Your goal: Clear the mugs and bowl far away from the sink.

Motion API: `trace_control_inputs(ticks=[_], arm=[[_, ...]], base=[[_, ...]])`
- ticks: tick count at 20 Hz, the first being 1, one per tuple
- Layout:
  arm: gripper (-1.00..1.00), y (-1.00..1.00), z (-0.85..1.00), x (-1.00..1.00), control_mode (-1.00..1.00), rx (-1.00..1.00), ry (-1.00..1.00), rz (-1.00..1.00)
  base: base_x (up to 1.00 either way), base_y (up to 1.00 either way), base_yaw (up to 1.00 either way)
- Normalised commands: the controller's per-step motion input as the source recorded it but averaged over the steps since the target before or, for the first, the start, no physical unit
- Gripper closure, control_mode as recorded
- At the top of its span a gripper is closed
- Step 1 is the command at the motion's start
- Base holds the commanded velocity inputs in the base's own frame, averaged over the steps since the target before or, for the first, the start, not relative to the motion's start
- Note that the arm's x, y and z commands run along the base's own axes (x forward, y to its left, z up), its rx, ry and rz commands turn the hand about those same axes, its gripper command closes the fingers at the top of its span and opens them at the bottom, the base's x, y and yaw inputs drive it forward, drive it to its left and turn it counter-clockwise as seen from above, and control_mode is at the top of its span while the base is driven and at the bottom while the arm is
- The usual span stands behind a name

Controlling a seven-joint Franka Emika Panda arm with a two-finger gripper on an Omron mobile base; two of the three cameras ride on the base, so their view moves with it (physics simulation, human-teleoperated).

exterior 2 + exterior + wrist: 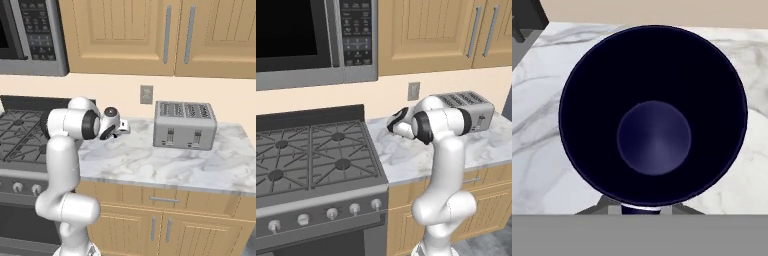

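Observation:
The dark navy mug fills the hand view, seen straight down its open mouth to its round bottom. It hangs over the marble counter. My gripper is at the mug's near rim, astride its handle, with the fingertips mostly covered by the mug. In the base views the hand hovers low over the counter's left end, just right of the stove, and the arm hides the mug. The green mug, the bowl and the sink are out of view.
A silver toaster stands at the back of the counter, right of my hand. The gas stove lies to the left under a microwave. Wall cabinets hang above, and an outlet sits on the wall.

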Motion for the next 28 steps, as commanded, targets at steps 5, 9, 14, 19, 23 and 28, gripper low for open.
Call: trace_control_inputs(ticks=[5,9,14,19,23,28], arm=[[-1.00,0.00,0.00,0.07,-1.00,0.00,0.00,0.00],[-1.00,0.00,0.01,0.00,-1.00,0.00,0.00,0.00],[-1.00,0.00,0.22,-0.13,-1.00,0.00,-0.04,0.00],[-1.00,0.01,0.75,-0.57,-1.00,0.00,-0.14,0.00],[-1.00,0.01,0.77,-0.60,-1.00,0.00,-0.10,0.00],[-1.00,0.00,0.71,-0.62,-1.00,0.00,-0.07,0.00]], base=[[0.00,0.00,0.00],[0.00,0.00,0.00],[0.00,0.00,0.00],[0.00,0.00,0.00],[0.00,0.00,0.00],[0.00,0.00,0.00]])
